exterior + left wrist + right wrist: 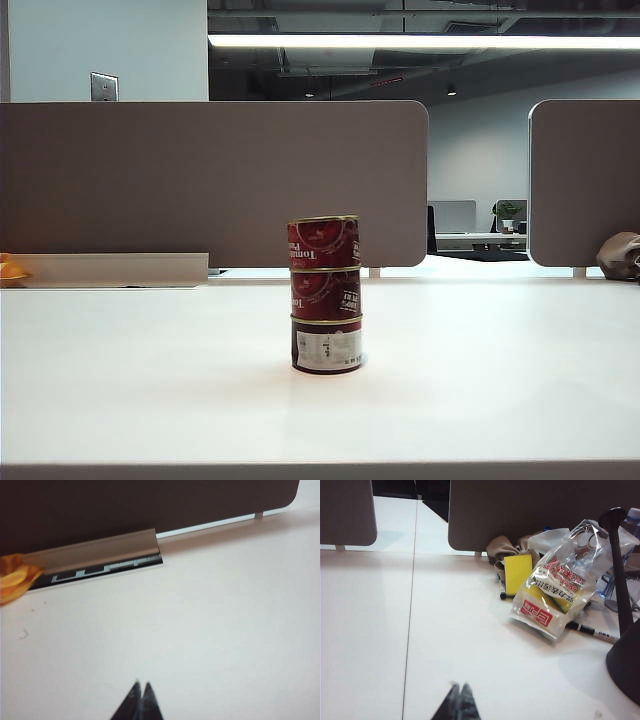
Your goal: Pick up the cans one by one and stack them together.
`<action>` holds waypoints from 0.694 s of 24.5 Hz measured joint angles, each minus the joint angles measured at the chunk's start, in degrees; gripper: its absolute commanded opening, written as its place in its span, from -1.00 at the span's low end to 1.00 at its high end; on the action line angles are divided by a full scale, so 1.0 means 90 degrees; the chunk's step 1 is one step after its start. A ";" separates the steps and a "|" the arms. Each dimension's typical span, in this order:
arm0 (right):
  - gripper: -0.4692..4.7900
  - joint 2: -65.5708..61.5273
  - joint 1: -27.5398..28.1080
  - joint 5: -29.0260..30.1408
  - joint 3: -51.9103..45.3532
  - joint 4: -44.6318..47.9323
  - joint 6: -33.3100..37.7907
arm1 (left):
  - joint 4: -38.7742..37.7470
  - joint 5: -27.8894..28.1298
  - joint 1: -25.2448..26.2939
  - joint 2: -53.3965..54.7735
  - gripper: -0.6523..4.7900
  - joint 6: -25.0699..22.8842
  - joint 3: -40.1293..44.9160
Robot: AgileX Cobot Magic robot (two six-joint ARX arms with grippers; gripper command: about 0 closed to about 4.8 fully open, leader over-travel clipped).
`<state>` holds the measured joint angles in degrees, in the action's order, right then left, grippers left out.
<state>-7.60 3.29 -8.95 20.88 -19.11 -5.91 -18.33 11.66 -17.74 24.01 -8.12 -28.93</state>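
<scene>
Standing in a single upright column near the middle of the white surface (120, 380), the three cans (325, 295) are stacked one on another, the lowest showing a white label panel. No arm is seen in the exterior view; the left pincer (140, 690) and the right pincer (459, 690) are each held pressed together and empty above bare surface. Farther back, a plastic bag (555, 587), a yellow sponge (517, 572) and grey partitions (210, 180) are seen.
</scene>
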 measured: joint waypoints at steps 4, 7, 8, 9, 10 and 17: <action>-0.82 0.0131 0.0000 0.0000 -0.0316 -0.0007 0.0000 | -0.0330 -0.0002 0.0000 -0.0187 -0.78 0.0000 0.0172; -0.82 0.0228 0.0000 0.0000 -0.0423 -0.0005 0.0000 | -0.0374 -0.0002 0.0000 -0.0284 -0.78 0.0000 0.0284; -0.82 0.0248 0.0000 0.0000 -0.0457 -0.0002 0.0000 | -0.0369 -0.0002 0.0000 -0.0338 -0.78 0.0000 0.0330; -0.82 0.0279 0.0000 0.0000 -0.0495 -0.0005 0.0000 | -0.0364 -0.0002 0.0000 -0.0379 -0.78 0.0000 0.0381; -0.82 0.0306 0.0000 0.0000 -0.0537 0.0000 0.0000 | -0.0357 -0.0002 0.0000 -0.0449 -0.78 0.0000 0.0461; -0.82 0.0651 0.0000 -0.0002 -0.0986 -0.0012 0.0002 | -0.0328 -0.0002 0.0000 -0.0882 -0.78 0.0000 0.1207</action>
<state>-1.74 3.29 -8.97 12.01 -19.22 -5.89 -21.28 11.64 -17.74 16.08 -8.12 -18.06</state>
